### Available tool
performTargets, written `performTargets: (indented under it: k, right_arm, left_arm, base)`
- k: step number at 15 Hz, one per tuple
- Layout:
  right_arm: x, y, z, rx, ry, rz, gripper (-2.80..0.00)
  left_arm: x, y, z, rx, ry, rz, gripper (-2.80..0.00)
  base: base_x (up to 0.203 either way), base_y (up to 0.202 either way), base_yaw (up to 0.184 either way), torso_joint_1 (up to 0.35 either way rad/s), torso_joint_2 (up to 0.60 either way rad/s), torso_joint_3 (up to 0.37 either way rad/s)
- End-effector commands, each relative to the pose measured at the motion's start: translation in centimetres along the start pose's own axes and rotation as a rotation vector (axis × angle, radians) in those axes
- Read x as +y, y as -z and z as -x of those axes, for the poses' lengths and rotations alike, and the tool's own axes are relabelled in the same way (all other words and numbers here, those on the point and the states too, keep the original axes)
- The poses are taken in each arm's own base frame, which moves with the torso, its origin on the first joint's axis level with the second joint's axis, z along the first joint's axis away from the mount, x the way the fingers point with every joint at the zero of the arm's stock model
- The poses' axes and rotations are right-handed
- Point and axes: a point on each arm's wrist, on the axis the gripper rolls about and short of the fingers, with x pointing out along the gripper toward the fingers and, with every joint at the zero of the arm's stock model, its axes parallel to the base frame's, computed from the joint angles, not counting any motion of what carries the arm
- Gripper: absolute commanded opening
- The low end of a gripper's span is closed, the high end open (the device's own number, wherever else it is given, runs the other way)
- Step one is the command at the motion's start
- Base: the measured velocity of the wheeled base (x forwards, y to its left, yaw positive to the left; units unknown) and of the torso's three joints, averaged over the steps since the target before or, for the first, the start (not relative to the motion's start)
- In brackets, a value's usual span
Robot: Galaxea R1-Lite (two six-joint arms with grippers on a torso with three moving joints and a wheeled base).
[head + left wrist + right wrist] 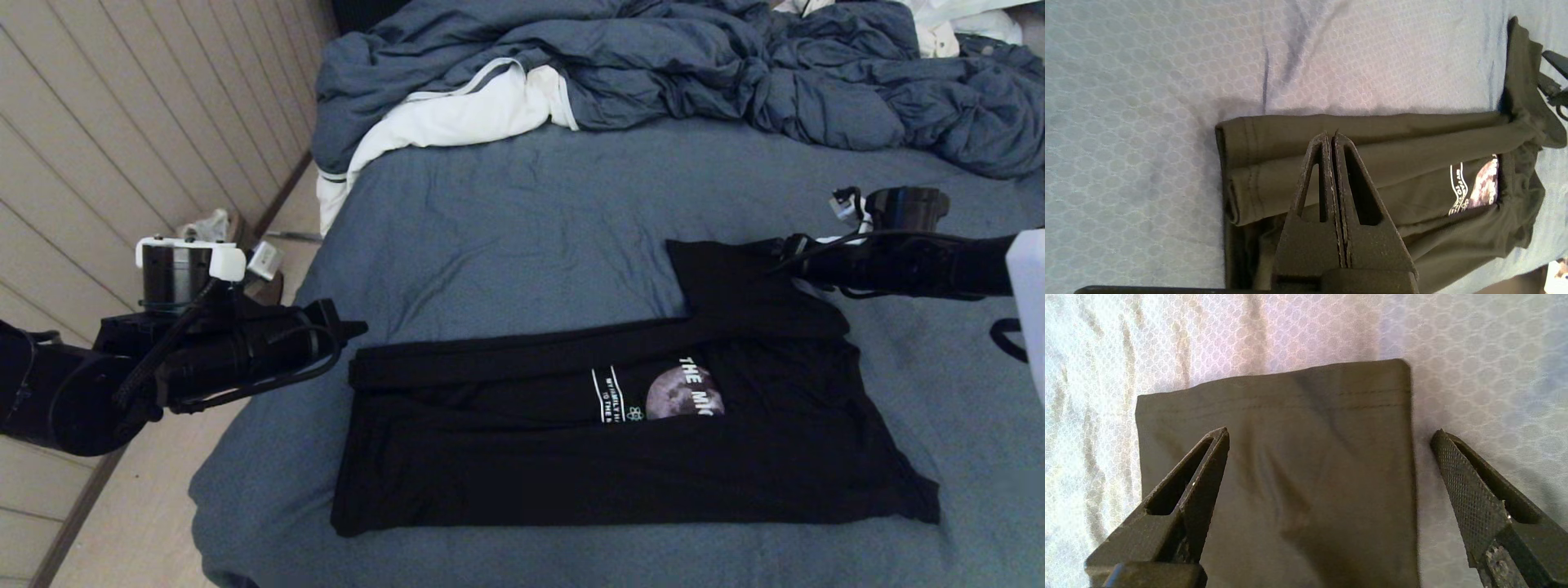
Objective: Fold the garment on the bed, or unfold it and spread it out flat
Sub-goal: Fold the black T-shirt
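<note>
The black T-shirt [620, 457] lies on the bed [506, 220] with its far and near long edges folded inward. Between the folds a strip of the moon print [682, 392] shows. One sleeve [727, 273] sticks out flat at the far right. My left gripper [355, 329] hovers at the shirt's far left corner. In the left wrist view this left gripper [1331, 136] is shut and empty above the folded hem [1257, 163]. My right gripper [784, 260] sits over the sleeve. In the right wrist view the right gripper [1331, 434] is open, straddling the sleeve [1298, 428].
A rumpled blue-grey duvet [653, 65] and a white cloth with grey trim [465, 114] are heaped at the head of the bed. The bed's left edge [245, 457] drops to the floor beside a panelled wall [122, 122].
</note>
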Motion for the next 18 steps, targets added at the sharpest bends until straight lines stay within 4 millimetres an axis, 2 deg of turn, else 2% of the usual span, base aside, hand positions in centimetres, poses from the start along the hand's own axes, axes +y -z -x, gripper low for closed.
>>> performTargets:
  k: [1,8,9,18]
  right_arm:
    - [0.2,0.2,-0.19,0.007,-0.005,-0.011,0.0]
    - [-0.05,0.23,-0.49,-0.002,-0.007,-0.008,0.0]
    - [-0.08,0.3,-0.57,-0.001,-0.004,-0.01,-2.8]
    - [0.14,-0.28,-0.39,-0.044,0.008,0.011,-2.8]
  left_arm:
    - [-0.02,0.04,-0.04,0.001,0.003,0.003,-2.8]
    - [0.05,0.12,-0.05,0.004,0.001,0.003,-2.8]
    - [0.08,0.13,-0.06,0.004,0.0,0.003,-2.8]
    - [0.24,0.33,-0.3,0.014,-0.003,0.008,-2.8]
  base:
    - [0.0,0.0,0.0,0.0,0.0,0.0]
    - [0.0,0.0,0.0,0.0,0.0,0.0]
    - [0.0,0.0,0.0,0.0,0.0,0.0]
    - [0.0,0.0,0.0,0.0,0.0,0.0]
